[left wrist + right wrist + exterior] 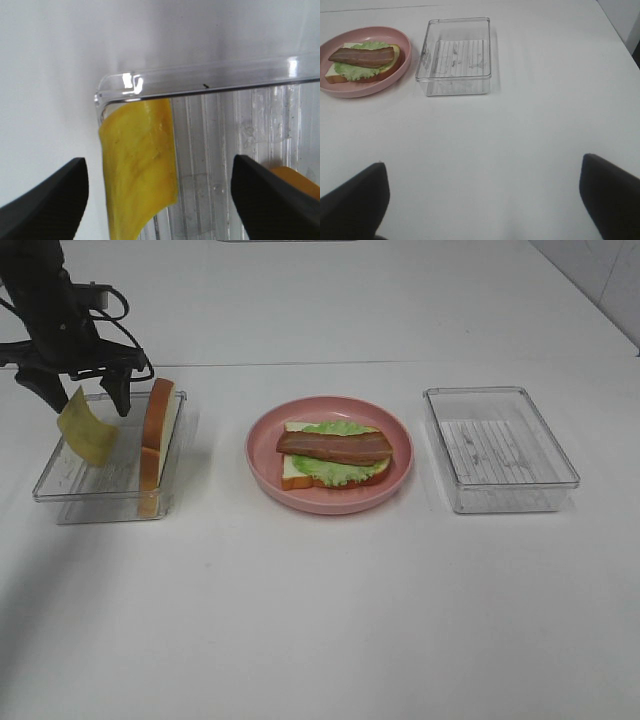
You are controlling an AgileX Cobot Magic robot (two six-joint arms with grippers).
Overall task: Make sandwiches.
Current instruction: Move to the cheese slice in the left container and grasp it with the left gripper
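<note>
Black fingers (45, 205) flank a curled, glossy yellow cheese slice (137, 165).

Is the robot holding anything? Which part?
Nothing is held. The left gripper has fingers spread wide around the cheese slice, not pinching it; the right gripper is empty.
</note>
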